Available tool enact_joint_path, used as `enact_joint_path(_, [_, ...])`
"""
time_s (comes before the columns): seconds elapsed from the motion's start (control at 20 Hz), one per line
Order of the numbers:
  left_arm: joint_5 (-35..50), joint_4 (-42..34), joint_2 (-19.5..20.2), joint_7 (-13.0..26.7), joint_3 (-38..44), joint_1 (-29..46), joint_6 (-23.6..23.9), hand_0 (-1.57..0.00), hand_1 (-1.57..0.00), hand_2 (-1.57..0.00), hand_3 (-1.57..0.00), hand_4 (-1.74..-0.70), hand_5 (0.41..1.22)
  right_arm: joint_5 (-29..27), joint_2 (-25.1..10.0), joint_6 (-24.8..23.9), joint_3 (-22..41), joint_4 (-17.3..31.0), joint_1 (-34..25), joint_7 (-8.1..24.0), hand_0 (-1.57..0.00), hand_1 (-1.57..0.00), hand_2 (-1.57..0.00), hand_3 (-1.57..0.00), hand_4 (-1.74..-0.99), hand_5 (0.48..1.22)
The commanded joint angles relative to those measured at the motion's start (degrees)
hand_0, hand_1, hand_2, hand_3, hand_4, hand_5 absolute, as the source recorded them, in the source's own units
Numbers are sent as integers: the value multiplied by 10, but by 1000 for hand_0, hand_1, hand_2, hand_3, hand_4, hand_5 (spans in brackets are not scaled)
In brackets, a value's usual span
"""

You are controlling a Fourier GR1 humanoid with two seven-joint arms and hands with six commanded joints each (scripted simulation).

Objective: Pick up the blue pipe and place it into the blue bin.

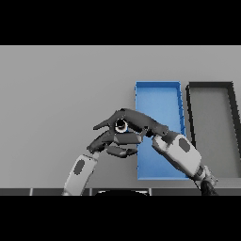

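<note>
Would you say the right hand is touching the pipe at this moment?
Touching. In the head view the right hand has its fingers curled over the pipe, whose round end shows between them.

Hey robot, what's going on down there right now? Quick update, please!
Right hand curled round a small round-ended object, probably the pipe, just left of the blue bin. Left hand close below it, fingers relaxed. Dark bin beyond; nothing blocking.

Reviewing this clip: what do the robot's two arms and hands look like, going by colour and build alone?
Both arms have smooth, rounded white-grey shells, each with a dark oval inset on the forearm. The right arm looks bulkier, with dark joint parts showing near its lower end. The left hand and right hand are dark grey to black with slender segmented fingers. No cables or lettering are visible.
</note>
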Motion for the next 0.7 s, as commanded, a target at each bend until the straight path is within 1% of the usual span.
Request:
enact_joint_path(0.0, [5, -9, 3, -2, 1, 3, -3, -10, -9, -9, -8, -908, 456, -30, -7, -8, -14, -2, -19, 12, -1571, -1571, -1571, -1571, -1741, 1221])
enact_joint_path(0.05, [3, -9, 1, 5, 1, 0, -1, -8, -7, -7, -6, -907, 450, -56, -13, -14, -29, 8, -51, 21, -1571, -1571, -1571, -1571, -1741, 1221])
enact_joint_path(0.1, [5, -8, -2, 12, 1, -5, -3, -6, -5, -5, -5, -906, 445, -81, -22, -11, -44, 18, -80, 22, -1571, -1571, -1571, -1571, -1741, 1221])
enact_joint_path(0.2, [12, -1, 0, 21, 10, -11, -7, -3, -3, -3, -3, -906, 437, -116, -36, -8, -77, 52, -128, 3, -1571, -1571, -1571, -1571, -1741, 1221])
enact_joint_path(0.25, [13, -6, 3, 16, 8, -4, -10, -3, -2, -2, -2, -905, 435, -114, -46, -25, -91, 70, -155, -2, -1571, -1571, -1571, -1571, -1741, 1221])
enact_joint_path(0.3, [8, -7, 1, 24, 5, -4, -6, -2, -2, -2, -1, -905, 433, -103, -57, -46, -104, 83, -173, -13, -1571, -1571, -1571, -1571, -1741, 1221])
enact_joint_path(0.4, [7, -9, 4, 21, 5, 1, -7, -1, -1, -1, 0, -898, 430, -87, -92, -76, -127, 106, -203, -17, -1571, -1571, -1571, -1571, -1741, 1221])
enact_joint_path(0.5, [7, -16, 6, 15, 2, 6, -9, 0, 0, 0, 0, -890, 425, -86, -119, -81, -147, 154, -214, -10, -1571, -1571, -1571, -1571, -1741, 1221])
enact_joint_path(0.6, [7, -15, 7, 23, 6, 1, -7, 0, 0, 0, 0, -890, 415, -75, -138, -81, -159, 195, -209, -17, -1571, -1571, -1571, -1571, -1741, 1221])
enact_joint_path(0.65, [8, -17, 11, 18, 8, 0, -8, 0, 0, 0, 1, -886, 412, -67, -150, -73, -163, 215, -209, -24, -1571, -1571, -1571, -1571, -1741, 1221])
